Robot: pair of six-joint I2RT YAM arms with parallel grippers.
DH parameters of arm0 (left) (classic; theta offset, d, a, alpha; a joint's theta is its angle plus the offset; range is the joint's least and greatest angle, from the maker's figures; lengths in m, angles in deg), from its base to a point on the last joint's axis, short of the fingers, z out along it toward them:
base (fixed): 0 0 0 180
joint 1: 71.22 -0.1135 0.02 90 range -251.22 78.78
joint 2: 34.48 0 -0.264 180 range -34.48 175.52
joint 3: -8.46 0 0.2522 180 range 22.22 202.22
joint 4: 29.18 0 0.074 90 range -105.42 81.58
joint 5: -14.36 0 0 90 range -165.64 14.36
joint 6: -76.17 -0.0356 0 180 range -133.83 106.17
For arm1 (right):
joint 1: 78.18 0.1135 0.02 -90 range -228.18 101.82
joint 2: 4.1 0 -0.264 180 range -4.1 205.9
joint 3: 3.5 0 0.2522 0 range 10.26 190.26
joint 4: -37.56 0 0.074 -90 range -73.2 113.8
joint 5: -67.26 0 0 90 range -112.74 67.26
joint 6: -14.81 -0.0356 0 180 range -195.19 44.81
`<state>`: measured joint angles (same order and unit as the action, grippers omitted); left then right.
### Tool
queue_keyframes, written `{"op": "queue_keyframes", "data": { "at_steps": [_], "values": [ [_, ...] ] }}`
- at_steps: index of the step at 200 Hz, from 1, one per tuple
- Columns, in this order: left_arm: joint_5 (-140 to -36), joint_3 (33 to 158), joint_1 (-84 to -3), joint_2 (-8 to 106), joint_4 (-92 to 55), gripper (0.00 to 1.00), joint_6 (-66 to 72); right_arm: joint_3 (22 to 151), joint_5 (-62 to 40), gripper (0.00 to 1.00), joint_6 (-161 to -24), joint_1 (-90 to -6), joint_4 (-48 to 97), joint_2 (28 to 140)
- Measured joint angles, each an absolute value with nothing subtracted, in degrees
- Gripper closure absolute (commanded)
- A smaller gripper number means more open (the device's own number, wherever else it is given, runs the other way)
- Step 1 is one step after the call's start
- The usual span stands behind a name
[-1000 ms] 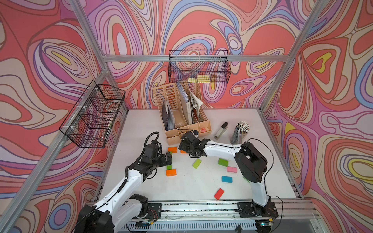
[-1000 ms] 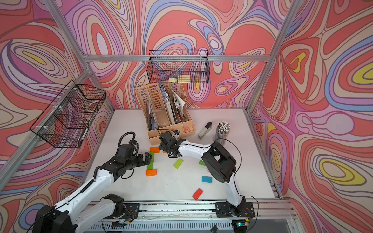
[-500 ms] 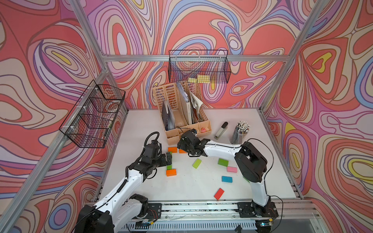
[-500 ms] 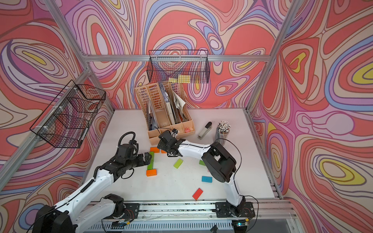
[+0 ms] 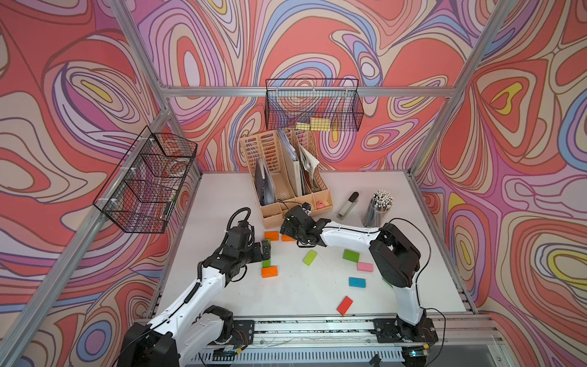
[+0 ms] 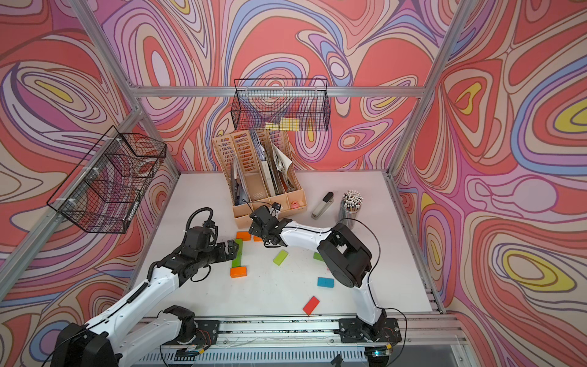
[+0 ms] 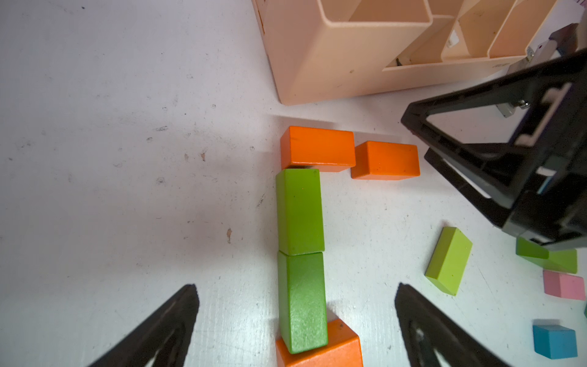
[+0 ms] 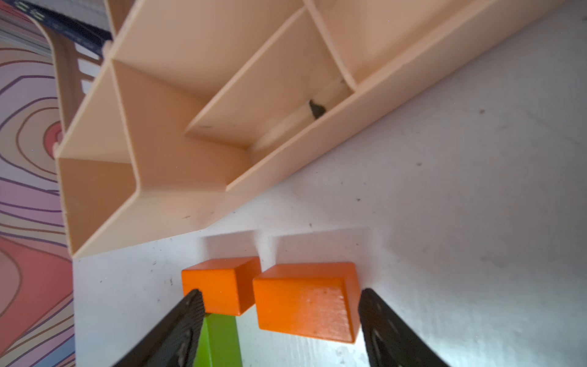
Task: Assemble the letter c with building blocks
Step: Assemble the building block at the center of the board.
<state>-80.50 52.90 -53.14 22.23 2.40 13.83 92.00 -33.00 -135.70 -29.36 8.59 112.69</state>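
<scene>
At the left of both top views my left arm comes in from the lower edge, and my left end effector (image 5: 266,248) hovers low with its fingers spread wide, holding nothing. In the left wrist view its two black fingertips (image 7: 178,305) stand clear on either side of a green column. That column is the upper green block (image 7: 300,211) and the lower green block (image 7: 303,305), laid end to end. The lower one's near end meets the bottom orange block (image 7: 320,352) at the frame's lower edge. At the column's far end the corner orange block (image 7: 317,147) touches the upper green block, and the second orange block (image 7: 386,159) lies just beside it to the right, slightly offset. Together they make an unfinished C left of centre on the white surface (image 5: 301,295). Just right of that, my right end effector (image 5: 286,231) sits low over the second orange block, below the beige file organizer (image 5: 254,152). In the right wrist view its fingers are apart, bracketing that block without clamping it; I cannot tell whether one pad touches it. Further right lie loose pieces: a light green block (image 5: 310,257), a darker green block (image 5: 351,255), a pink block (image 5: 365,266), a blue block (image 5: 357,282) and, lowest, a red block (image 5: 344,305). Above them are a stapler (image 5: 347,206) and a pencil cup (image 5: 378,208).
</scene>
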Motion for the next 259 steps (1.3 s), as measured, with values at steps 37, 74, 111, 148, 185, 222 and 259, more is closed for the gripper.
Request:
{"op": "queue_keyframes", "data": {
  "at_steps": [37,74,111,148,185,222,259],
  "values": [
    [-80.5,52.9,-53.14,22.27,2.4,0.01,13.83,92.0,-34.4,0.19,-135.02,-29.36,6.08,112.41],
    [-80.5,52.9,-53.14,22.27,2.4,0.0,13.83,92.0,-33.17,0.19,-134.25,-29.36,6.56,112.43],
    [-80.5,52.9,-53.14,22.27,2.4,0.0,13.83,92.0,-31.34,0.19,-133.71,-29.38,7.85,112.8],
    [-80.5,52.9,-53.14,22.27,2.4,0.01,13.83,92.0,-29.83,0.19,-133.6,-29.63,8.83,113.0],
    [-80.5,52.9,-53.14,22.27,2.4,0.0,13.83,91.58,-28.5,0.19,-133.73,-30.11,10.43,113.07],
    [-80.5,52.9,-53.14,22.27,2.4,0.01,13.83,91.25,-27.3,0.19,-134.19,-30.26,11.37,113.24],
    [-80.5,52.9,-53.14,22.27,2.4,0.01,13.83,91.23,-26.46,0.18,-134.52,-30.26,11.87,113.72]
  ]
}}
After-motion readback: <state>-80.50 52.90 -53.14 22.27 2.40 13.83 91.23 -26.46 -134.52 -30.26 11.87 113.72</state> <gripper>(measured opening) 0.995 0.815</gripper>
